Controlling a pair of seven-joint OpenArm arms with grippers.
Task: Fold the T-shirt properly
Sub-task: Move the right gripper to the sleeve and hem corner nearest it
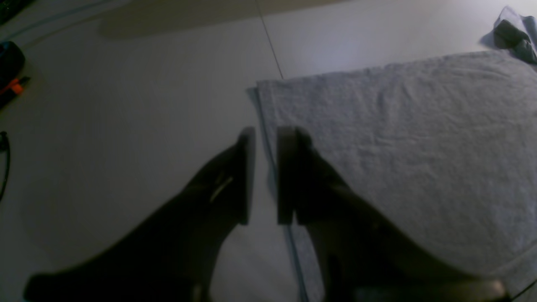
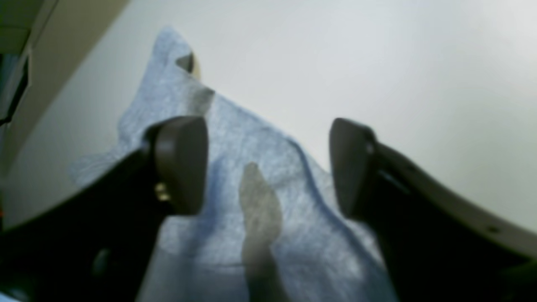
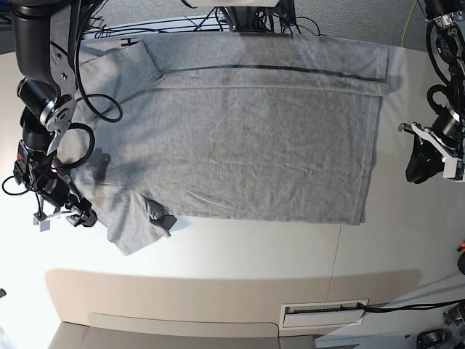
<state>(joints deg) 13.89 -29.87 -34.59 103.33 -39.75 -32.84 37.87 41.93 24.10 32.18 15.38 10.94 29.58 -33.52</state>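
Jaws of the left gripper [image 1: 265, 176] stand narrowly apart in the left wrist view, with nothing between them; they hang over the hem edge of the T-shirt [image 1: 411, 138], one finger above bare table [image 1: 126, 126], the other above cloth. They do not touch the fabric. The hem runs straight up the picture, and to its left lies wide open tabletop. A thin seam line crosses the table beyond the shirt's corner.

Right wrist view: the right gripper [image 2: 268, 167] has its jaws spread wide, both fingers clear of the cloth and gripping nothing. Below them a rumpled part of the shirt, blurred, lies with its edge running diagonally; pale bare table fills the right side.

Base view: one T-shirt [image 3: 254, 138] lies spread flat across the table [image 3: 240, 254], one sleeve crumpled at the lower left just beside the right gripper [image 3: 80, 216]. The left gripper [image 3: 419, 163] sits near the hem, on the right. Two arms, one shirt. Bare table lies below the shirt.
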